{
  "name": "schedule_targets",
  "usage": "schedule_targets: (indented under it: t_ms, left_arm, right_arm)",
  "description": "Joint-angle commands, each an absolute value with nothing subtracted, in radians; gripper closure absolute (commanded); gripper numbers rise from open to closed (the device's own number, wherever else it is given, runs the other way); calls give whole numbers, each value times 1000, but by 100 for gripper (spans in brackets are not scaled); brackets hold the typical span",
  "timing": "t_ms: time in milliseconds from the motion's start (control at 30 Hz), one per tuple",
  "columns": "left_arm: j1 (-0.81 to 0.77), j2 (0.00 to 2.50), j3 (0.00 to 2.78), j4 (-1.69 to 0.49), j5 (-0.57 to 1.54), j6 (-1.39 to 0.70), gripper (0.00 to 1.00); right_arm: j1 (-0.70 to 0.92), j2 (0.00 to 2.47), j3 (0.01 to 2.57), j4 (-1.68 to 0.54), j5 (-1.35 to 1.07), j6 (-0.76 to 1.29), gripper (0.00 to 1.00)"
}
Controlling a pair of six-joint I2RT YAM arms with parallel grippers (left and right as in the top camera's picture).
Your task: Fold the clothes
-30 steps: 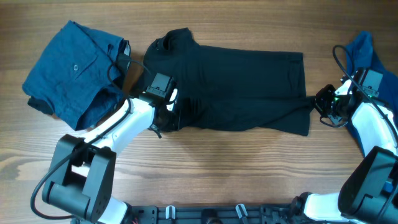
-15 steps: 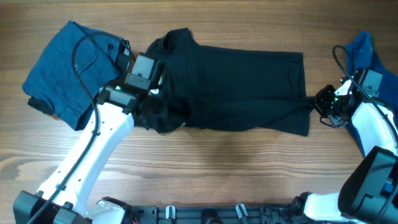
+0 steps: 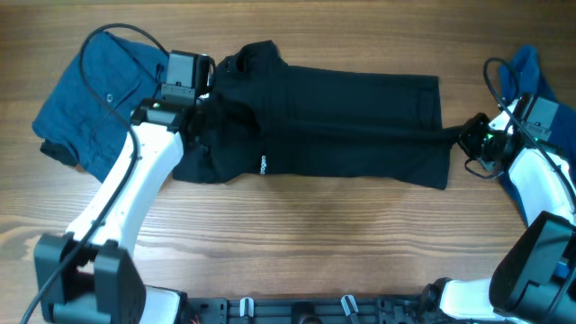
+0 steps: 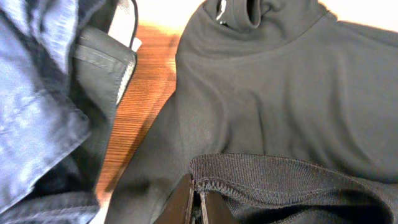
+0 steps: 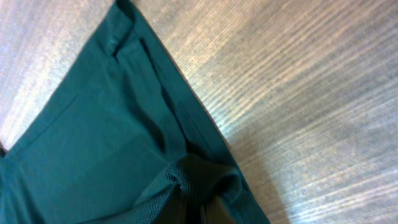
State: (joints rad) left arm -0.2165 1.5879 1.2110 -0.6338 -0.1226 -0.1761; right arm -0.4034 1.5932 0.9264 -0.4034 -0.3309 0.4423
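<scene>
Overhead shows left pincer point(image 4: 198, 196) and right pincer point(image 3: 469, 139) each clamped on black T-shirt point(image 3: 351, 117).

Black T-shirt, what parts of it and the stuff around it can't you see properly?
- White print on the black T-shirt: overhead, too small to read.
- Blue shirt: overhead, cut by the right edge, partly under the right arm.
- Left gripper: left wrist view, fingers cut off by the bottom edge.
</scene>
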Motion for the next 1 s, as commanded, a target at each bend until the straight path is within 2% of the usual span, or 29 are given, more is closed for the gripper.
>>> schedule_targets:
  t_ms: [0,333,367,400,433,467,567,667,767,900,967]
  left_arm:
    - [-212,1654,1225,-603,-120,-156,96]
    - [-211,1678,1225,-634,-121,-157,89]
    - [-211,1678,1225,-650,-121,-159,84]
    - [-211,1678,1225,-673,-120,-165,74]
    - [-211,1678,1225,-707,-116,-165,62]
    - [-211,1678,1225,-754,-82,-165,46]
    - [-211,1678,1224,-891,90,-192,38]
    - [-211,1678,1173,-952,168,-247,37]
    - [-211,1678,1061,-910,168,-292,37]
    - [-211,1678,953,-759,179,-300,42]
    - [-211,1678,932,-690,179,-301,51]
  right_arm:
    - [-402,1603,941,-379,-342,448,96]
    - [-402,1603,941,-376,-338,428,96]
    - [-402,1603,941,-368,-339,403,94]
    - [-402,1603,941,-366,-338,382,89]
    - [-406,1603,941,-371,-339,369,72]
    - [-408,1603,941,-381,-338,366,49]
    - [-414,1603,941,-449,-338,367,31]
    - [-414,1607,941,-588,-303,369,32]
    - [-413,1616,940,-711,-199,387,36]
    - [-413,1629,915,-717,-198,421,47]
    - [-413,1629,902,-699,-235,417,50]
